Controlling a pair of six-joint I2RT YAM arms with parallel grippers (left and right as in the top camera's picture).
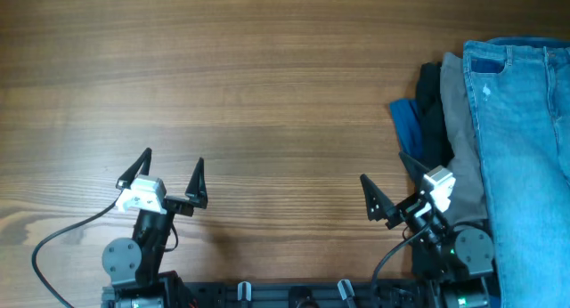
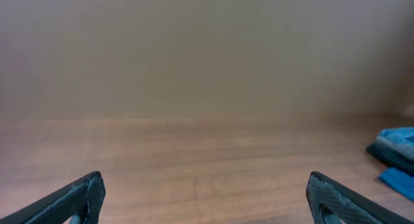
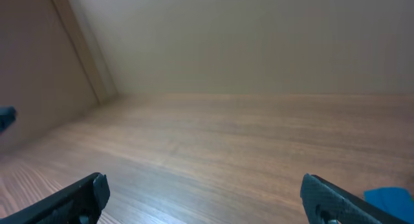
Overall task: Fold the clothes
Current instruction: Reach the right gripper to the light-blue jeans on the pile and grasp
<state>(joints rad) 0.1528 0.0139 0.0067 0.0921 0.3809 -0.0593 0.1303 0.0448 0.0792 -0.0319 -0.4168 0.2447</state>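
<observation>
Both grippers end in thin, black, pointed fingers with a woven carbon-like surface, mounted on white blocks above dark arm joints. Left gripper [image 1: 173,158] stands spread wide over bare wood, holding nothing and touching nothing; right gripper [image 1: 383,167] is spread just as wide and equally empty, its outer finger close beside the heap of clothes, though I cannot tell whether it touches the cloth. The table [image 1: 267,85] is smooth brown wood with long grain running side to side. At its right end lie the light-blue denim jeans [image 1: 525,148], sturdy cloth with stitched seams and a pocket showing near the waistband. They lie flat on top of the other garments, long axis running from the far edge toward the robot, waistband at the far end, legs passing beside the right arm's base. From under their left side peek a soft grey garment [image 1: 456,112], a crumpled black garment [image 1: 432,108] and a bright-blue garment [image 1: 408,125].
</observation>
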